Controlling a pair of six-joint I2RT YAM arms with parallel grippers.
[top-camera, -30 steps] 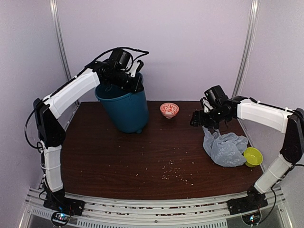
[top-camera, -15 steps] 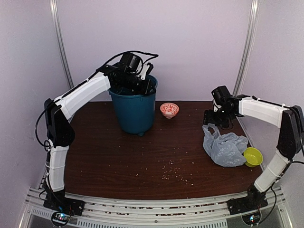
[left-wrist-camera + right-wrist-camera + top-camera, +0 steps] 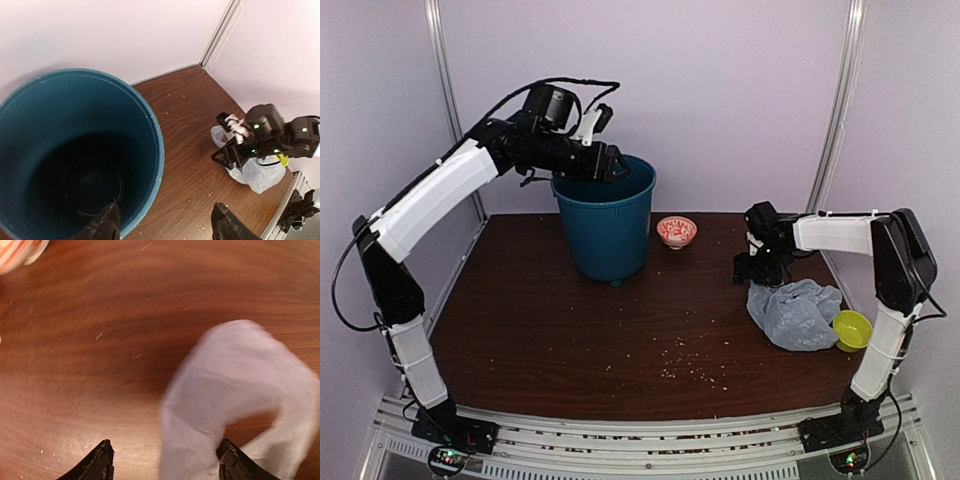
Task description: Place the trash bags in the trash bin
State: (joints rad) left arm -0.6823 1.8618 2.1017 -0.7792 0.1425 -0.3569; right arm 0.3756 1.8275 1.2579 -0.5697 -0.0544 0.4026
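The left gripper (image 3: 610, 165), from above: jaws spread, lifted just clear of the trash bin (image 3: 605, 230) at its rim. A second ago clamped on that rim, bin tipped and further left; now let go, bin upright and shifted toward the right. The right gripper (image 3: 752, 270), well right of the bin, lowered onto the top of the trash bags (image 3: 798, 315), crumpled and unmoved, well apart from the bin.

Left wrist: fingers parted, nothing between them; bin (image 3: 159, 150) below, no bag inside; bag (image 3: 255, 175) far to the bin's right.

Right wrist: jaws wide but narrowing, a fold of bag (image 3: 235, 390) rising between the fingertips, not yet pinched.

Judged so: bin placed, bag grab next.
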